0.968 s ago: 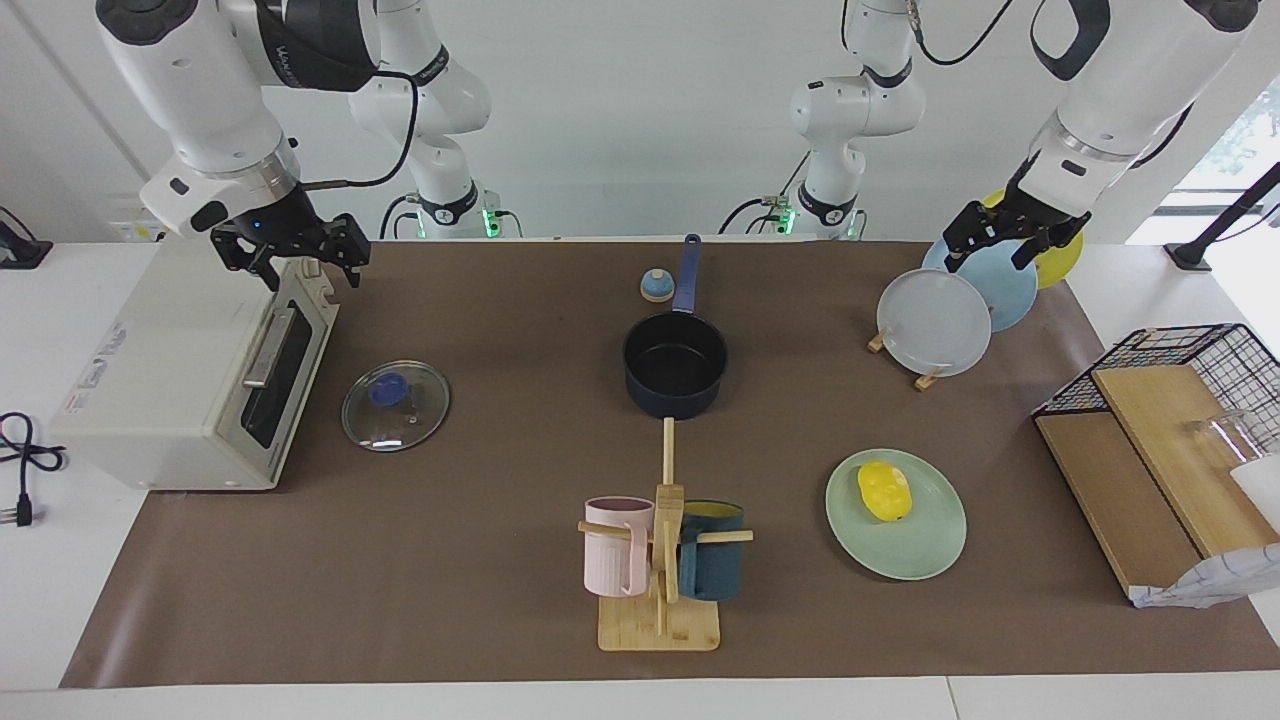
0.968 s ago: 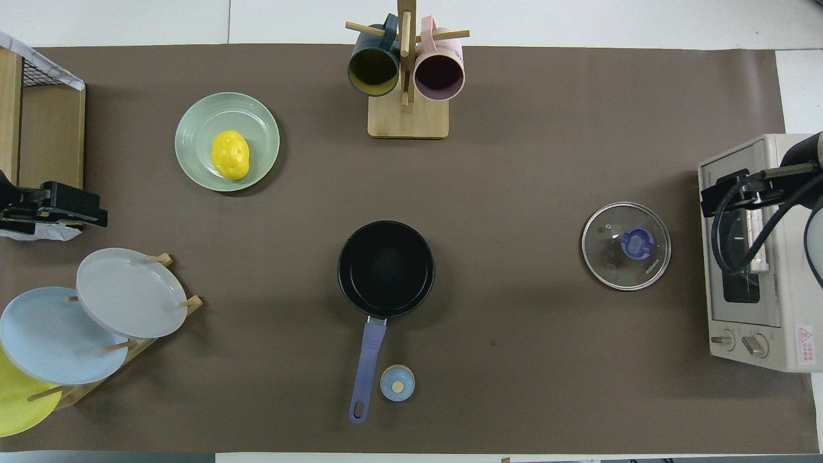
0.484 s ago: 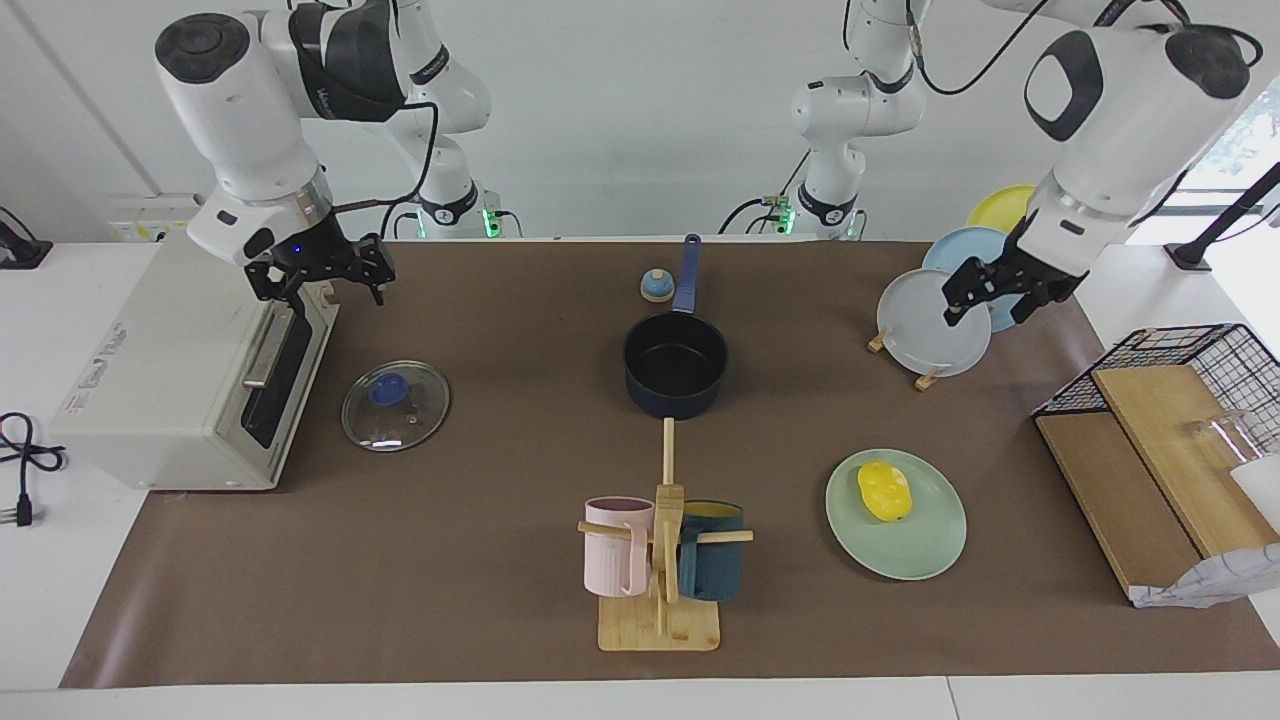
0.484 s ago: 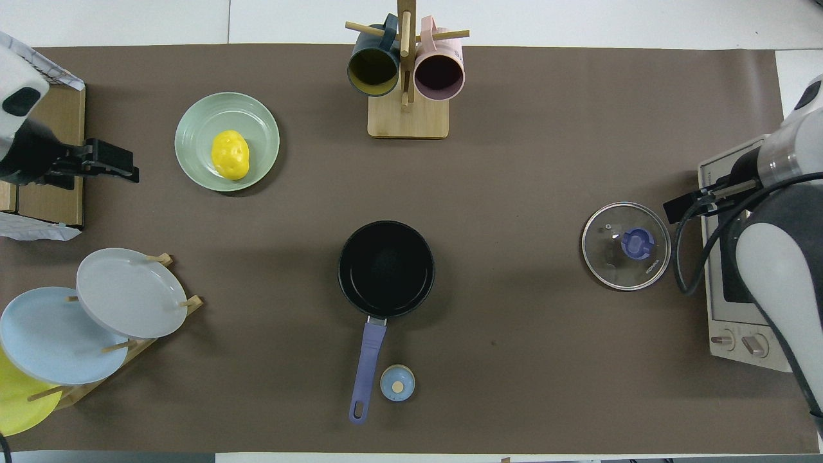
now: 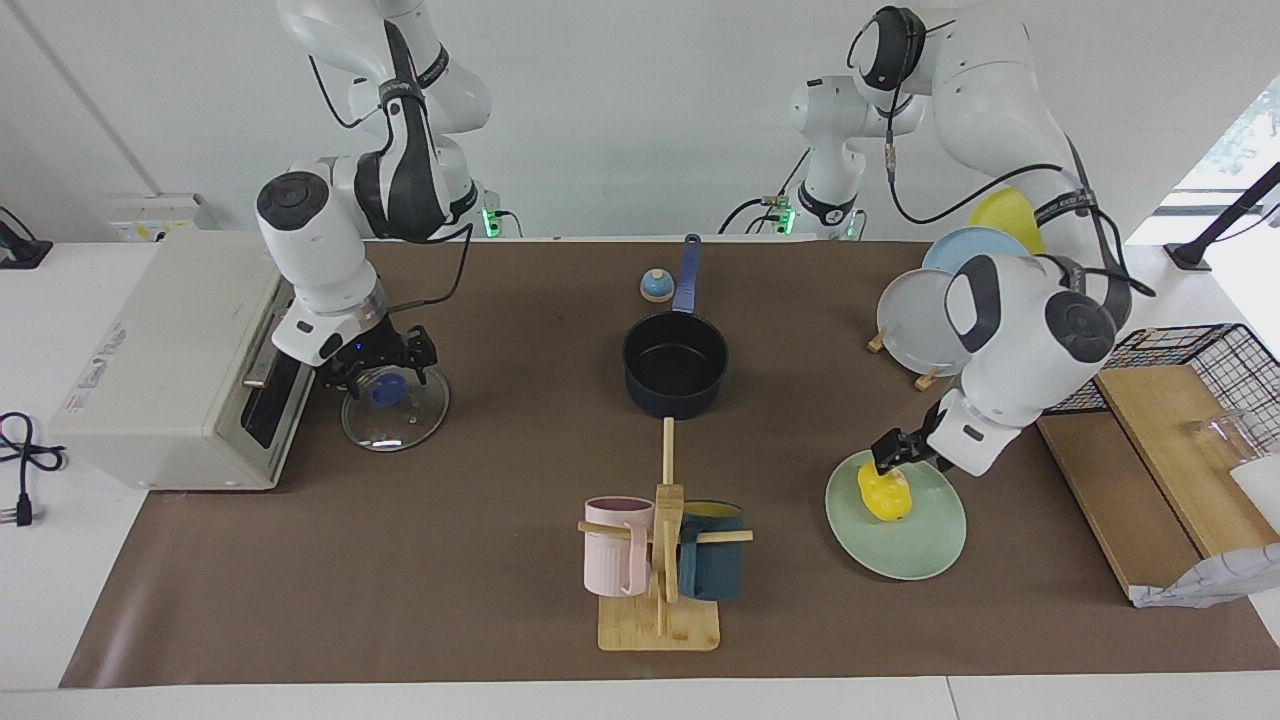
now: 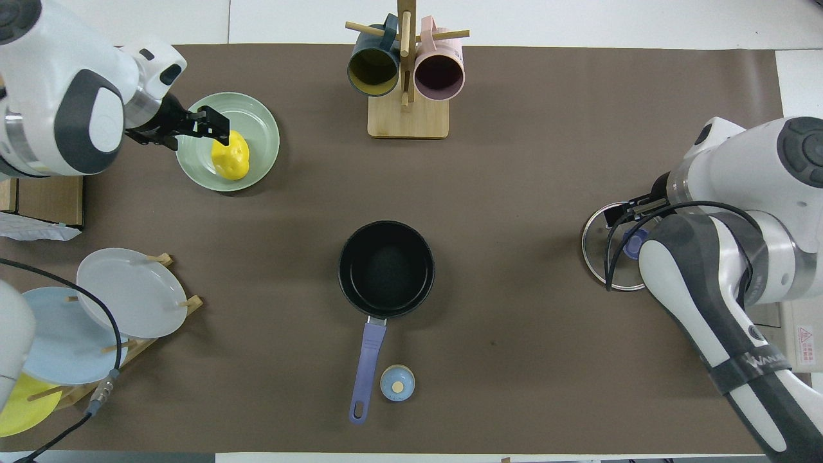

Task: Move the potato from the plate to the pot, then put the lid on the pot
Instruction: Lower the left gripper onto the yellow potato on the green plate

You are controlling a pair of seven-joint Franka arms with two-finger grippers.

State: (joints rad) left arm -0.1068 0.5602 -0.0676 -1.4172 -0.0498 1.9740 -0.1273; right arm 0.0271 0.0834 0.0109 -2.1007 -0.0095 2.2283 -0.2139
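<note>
The yellow potato [image 5: 888, 497] lies on the mint-green plate [image 5: 925, 550] toward the left arm's end of the table; both also show in the overhead view, potato [image 6: 233, 161] and plate [image 6: 258, 122]. My left gripper [image 5: 905, 450] is open, low over the potato, and shows in the overhead view [image 6: 215, 125] too. The dark pot [image 5: 675, 360] with its blue handle stands empty mid-table. The glass lid [image 5: 400, 420] lies flat beside the toaster oven. My right gripper [image 5: 382, 362] is open just above the lid's blue knob; my arm hides part of the lid [image 6: 598, 251] from above.
A mug tree [image 5: 660, 560] with a pink and a teal mug stands farther from the robots than the pot. A small bell [image 5: 656, 286] sits beside the pot's handle. A plate rack [image 5: 930, 325], a toaster oven [image 5: 180, 360] and a wire basket with wooden boards [image 5: 1160, 440] flank the table.
My left gripper came down from above the plate rack to the potato on the plate. My right gripper came down from over the toaster oven to just above the lid's knob.
</note>
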